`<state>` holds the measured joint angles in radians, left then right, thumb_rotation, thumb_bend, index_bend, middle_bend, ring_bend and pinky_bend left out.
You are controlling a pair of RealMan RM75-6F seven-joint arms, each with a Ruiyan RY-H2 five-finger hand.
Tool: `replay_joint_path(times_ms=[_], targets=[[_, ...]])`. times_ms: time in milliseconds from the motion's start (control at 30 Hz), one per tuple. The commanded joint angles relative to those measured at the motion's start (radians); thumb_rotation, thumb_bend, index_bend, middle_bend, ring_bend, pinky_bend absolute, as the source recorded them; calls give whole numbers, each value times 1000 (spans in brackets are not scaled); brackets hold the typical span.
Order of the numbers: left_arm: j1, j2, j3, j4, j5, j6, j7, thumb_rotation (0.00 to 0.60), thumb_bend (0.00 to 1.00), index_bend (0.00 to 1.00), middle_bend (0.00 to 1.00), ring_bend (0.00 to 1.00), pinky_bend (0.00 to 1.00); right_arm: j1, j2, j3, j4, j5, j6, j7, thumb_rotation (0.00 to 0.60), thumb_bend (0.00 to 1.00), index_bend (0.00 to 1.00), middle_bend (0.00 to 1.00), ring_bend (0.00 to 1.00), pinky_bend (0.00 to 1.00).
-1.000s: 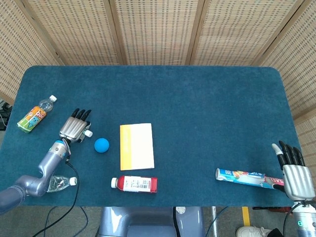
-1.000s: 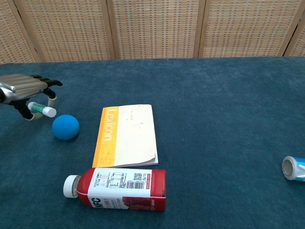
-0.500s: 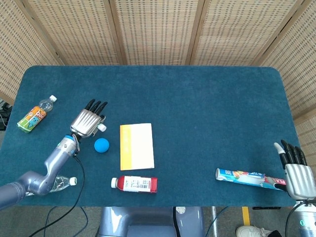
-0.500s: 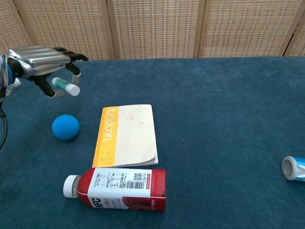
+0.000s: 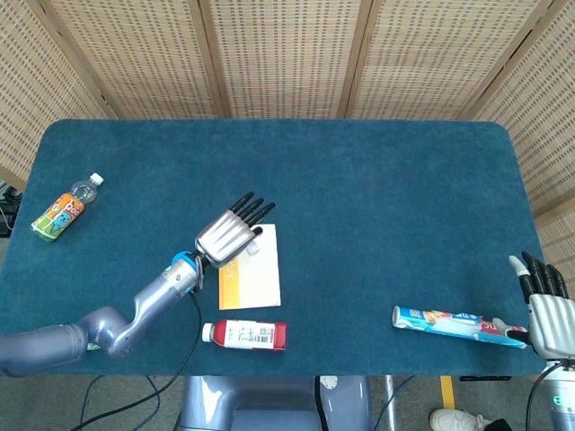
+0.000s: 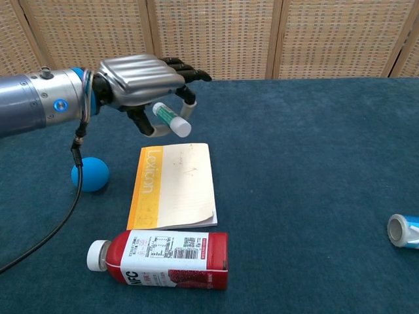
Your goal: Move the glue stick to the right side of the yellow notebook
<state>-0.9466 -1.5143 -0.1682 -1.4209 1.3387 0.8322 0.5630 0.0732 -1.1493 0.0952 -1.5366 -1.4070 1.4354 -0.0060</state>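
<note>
My left hand (image 6: 141, 82) hangs above the far end of the yellow notebook (image 6: 173, 185) and pinches the glue stick (image 6: 169, 120), a green tube with a white cap, between thumb and a finger. From the head view the left hand (image 5: 229, 238) covers the upper left part of the notebook (image 5: 256, 283), and the stick's white end (image 5: 252, 249) shows under it. My right hand (image 5: 546, 310) sits at the table's front right corner, fingers apart, holding nothing.
A blue ball (image 6: 90, 174) lies left of the notebook. A red juice bottle (image 6: 163, 259) lies in front of it. A long wrapped roll lies at the front right. A small bottle (image 5: 65, 208) rests at the far left edge.
My left hand has carried the glue stick up and to the right, from beside the blue ball to above the notebook. The right hand has drawn back slightly toward the table's edge.
</note>
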Motion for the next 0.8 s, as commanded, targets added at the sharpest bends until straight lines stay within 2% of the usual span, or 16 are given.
replay_joint_path(times_ms=[33, 367, 533, 800], targets=[[-28, -43, 24, 43, 53, -10, -25, 600, 436, 612, 0, 0, 0, 1, 2, 3, 4, 7, -4, 7, 600, 0, 66, 0, 0, 0], [-85, -163, 93, 224, 197, -23, -189, 600, 424, 613, 0, 0, 0, 7, 1, 17, 31, 42, -29, 30, 600, 0, 66, 0, 0, 0], [-119, -244, 154, 392, 309, 5, -333, 600, 426, 613, 0, 0, 0, 7, -4, 26, 45, 61, -32, 28, 600, 0, 66, 0, 0, 0], [-162, -332, 196, 572, 390, 51, -498, 600, 428, 616, 0, 0, 0, 11, -14, 35, 66, 87, -44, 18, 600, 0, 66, 0, 0, 0]])
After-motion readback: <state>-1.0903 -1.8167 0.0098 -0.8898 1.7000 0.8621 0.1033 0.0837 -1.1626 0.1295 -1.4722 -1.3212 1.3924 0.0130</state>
